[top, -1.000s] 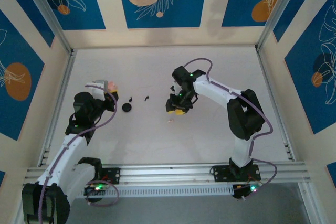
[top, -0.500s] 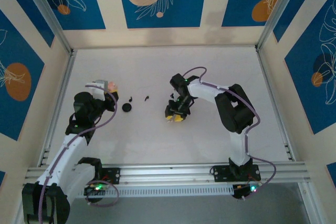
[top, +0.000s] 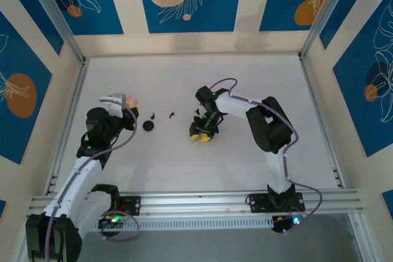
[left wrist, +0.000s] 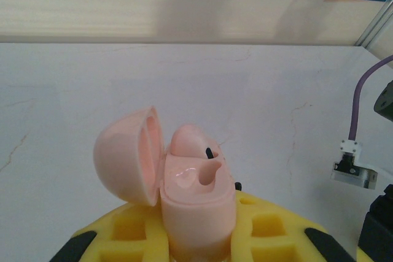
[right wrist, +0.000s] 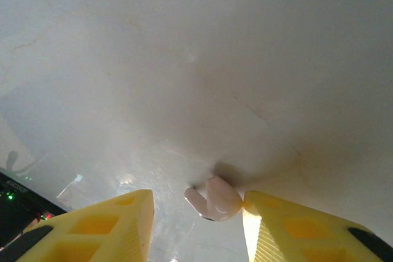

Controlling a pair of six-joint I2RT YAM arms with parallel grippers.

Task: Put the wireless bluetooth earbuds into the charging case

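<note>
Left pincer [left wrist: 198, 240] clamped on charging case [left wrist: 198, 204], lid [left wrist: 126, 154] hinged open

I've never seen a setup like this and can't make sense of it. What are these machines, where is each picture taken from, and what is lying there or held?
These are two robot arms bolted at the near edge of a white table, each ending in a yellow-tipped two-finger gripper. The wide picture looks down from above and behind; the other two come from cameras on each wrist. The left gripper is shut on an open pink charging case, its lid swung aside. The right gripper is down at the table, jaws open, with a small pink earbud-shaped piece lying between its fingers. Also on the table: a round black disc and two tiny black comma-shaped pieces.
</note>
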